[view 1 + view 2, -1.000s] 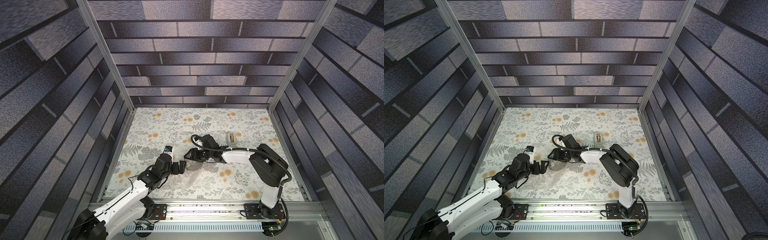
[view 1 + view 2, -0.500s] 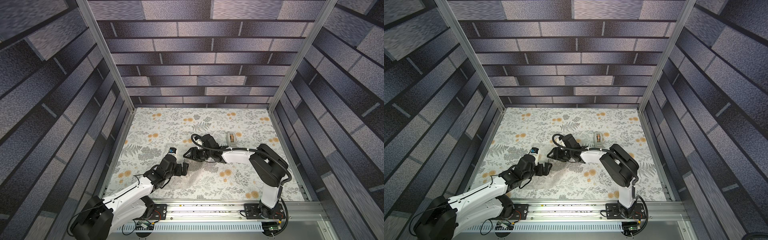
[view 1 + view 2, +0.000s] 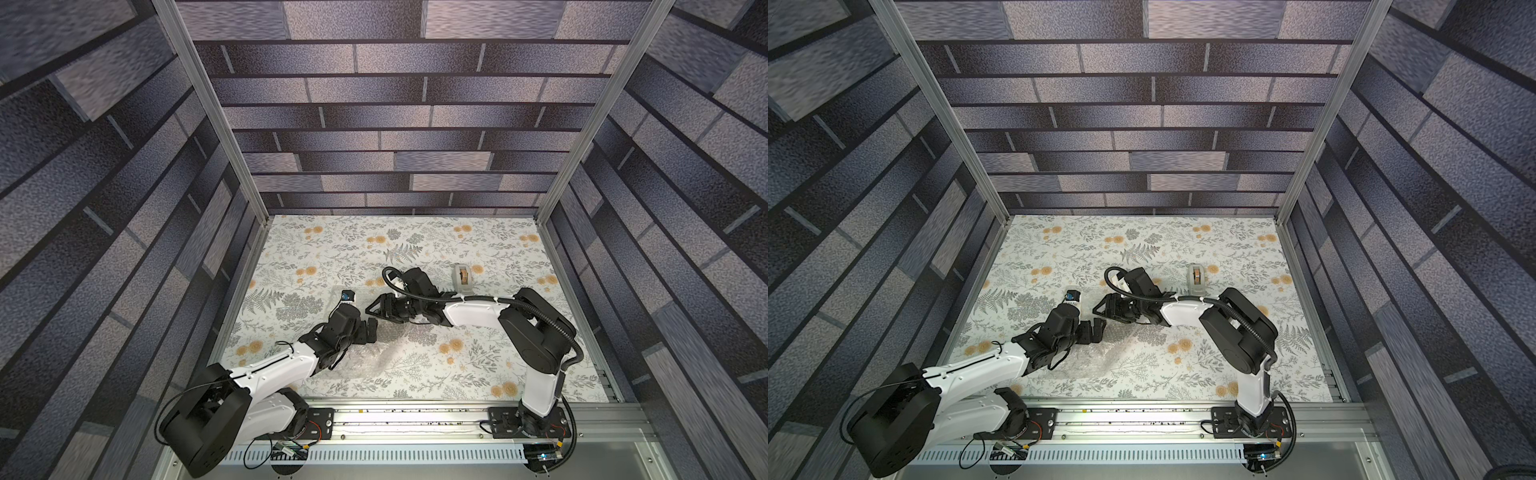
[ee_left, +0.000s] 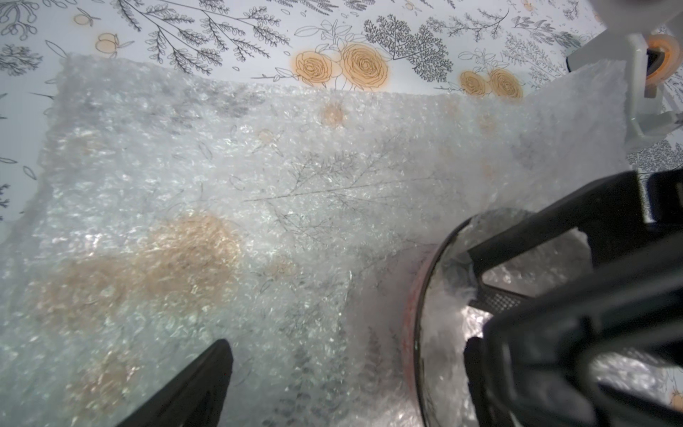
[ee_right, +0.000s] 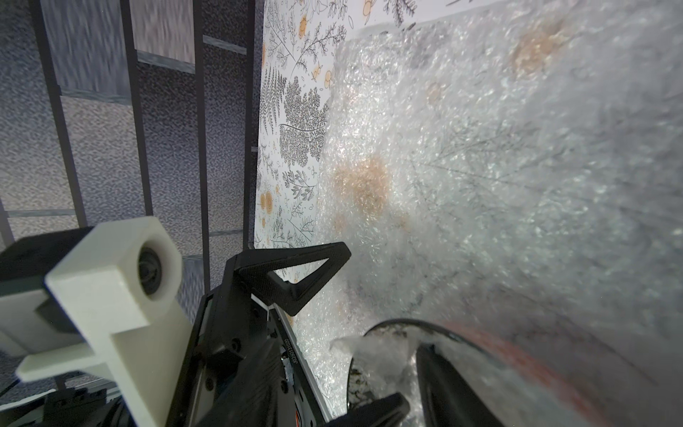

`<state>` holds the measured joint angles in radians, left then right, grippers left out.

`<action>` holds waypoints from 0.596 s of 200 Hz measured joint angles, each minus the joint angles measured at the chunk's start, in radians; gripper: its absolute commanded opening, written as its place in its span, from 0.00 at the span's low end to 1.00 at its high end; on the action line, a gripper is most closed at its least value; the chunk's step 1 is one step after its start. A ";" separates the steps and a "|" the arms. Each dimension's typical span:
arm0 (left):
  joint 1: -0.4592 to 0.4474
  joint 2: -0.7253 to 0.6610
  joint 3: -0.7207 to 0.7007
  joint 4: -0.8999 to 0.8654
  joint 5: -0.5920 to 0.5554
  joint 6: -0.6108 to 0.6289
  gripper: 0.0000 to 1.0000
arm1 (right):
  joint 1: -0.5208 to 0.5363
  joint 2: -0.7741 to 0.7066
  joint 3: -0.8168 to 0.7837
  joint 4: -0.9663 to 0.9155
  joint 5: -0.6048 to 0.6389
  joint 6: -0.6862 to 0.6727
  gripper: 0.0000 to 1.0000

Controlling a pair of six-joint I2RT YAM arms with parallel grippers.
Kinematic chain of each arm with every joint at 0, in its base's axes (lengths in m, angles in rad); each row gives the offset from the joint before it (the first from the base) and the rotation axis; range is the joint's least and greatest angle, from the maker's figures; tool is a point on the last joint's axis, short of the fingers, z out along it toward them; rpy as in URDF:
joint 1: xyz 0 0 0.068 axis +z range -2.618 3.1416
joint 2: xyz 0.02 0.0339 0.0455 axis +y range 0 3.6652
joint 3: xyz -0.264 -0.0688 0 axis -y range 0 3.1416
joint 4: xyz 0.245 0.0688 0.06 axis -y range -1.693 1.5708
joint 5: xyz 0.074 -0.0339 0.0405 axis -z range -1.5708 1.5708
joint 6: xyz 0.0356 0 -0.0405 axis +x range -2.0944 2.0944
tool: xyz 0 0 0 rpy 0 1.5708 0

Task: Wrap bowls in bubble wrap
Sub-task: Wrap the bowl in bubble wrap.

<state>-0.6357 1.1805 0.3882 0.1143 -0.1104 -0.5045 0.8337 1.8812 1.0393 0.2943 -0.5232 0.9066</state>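
Bowl [image 4: 409, 295] (bubble wrap [image 4: 258, 177] tucked inside): right gripper [image 3: 371, 308] at its rim, hold unclear; left gripper [image 3: 371, 331] beside it, spread wide, empty.

Bowl [image 4: 414, 332]: only an arc of dark rim is shown in the left wrist view. The rest is covered by bubble wrap [image 4: 258, 222] and black fingers, and cut off at the frame edge. The right wrist view gives the same.

In both top views the bowl is hidden under the right tool [image 3: 370, 309] and left tool [image 3: 370, 330]. The wrap's outline there is too faint to be traced.

What the right tool is clamped on (rim, wrap or both) cannot be told.

Tape dispenser [image 3: 462, 277]: too small for detail.
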 measured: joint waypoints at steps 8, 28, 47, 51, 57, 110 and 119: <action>0.000 0.016 0.007 0.002 -0.003 0.000 1.00 | 0.000 0.000 0.000 0.002 -0.002 0.002 0.61; -0.001 0.050 0.019 0.002 -0.013 0.000 1.00 | 0.000 0.000 -0.001 0.002 -0.002 0.003 0.61; -0.006 0.059 0.025 0.002 -0.026 0.000 1.00 | -0.001 -0.005 -0.003 0.002 -0.002 0.003 0.61; -0.006 0.059 0.026 0.002 -0.028 0.000 1.00 | -0.002 -0.006 -0.003 0.000 -0.003 0.003 0.61; -0.006 0.060 0.026 0.002 -0.030 0.000 1.00 | -0.006 -0.013 -0.005 0.000 -0.003 0.002 0.61; -0.006 0.057 0.026 -0.014 -0.051 0.003 1.00 | -0.071 -0.164 -0.009 -0.098 -0.005 -0.052 0.62; -0.006 0.056 0.026 -0.018 -0.052 0.003 1.00 | -0.097 -0.200 -0.009 -0.130 0.000 -0.077 0.62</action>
<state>-0.6422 1.2369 0.4141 0.0963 -0.1623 -0.5018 0.7368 1.6810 1.0306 0.1646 -0.5236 0.8299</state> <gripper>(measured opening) 0.998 0.615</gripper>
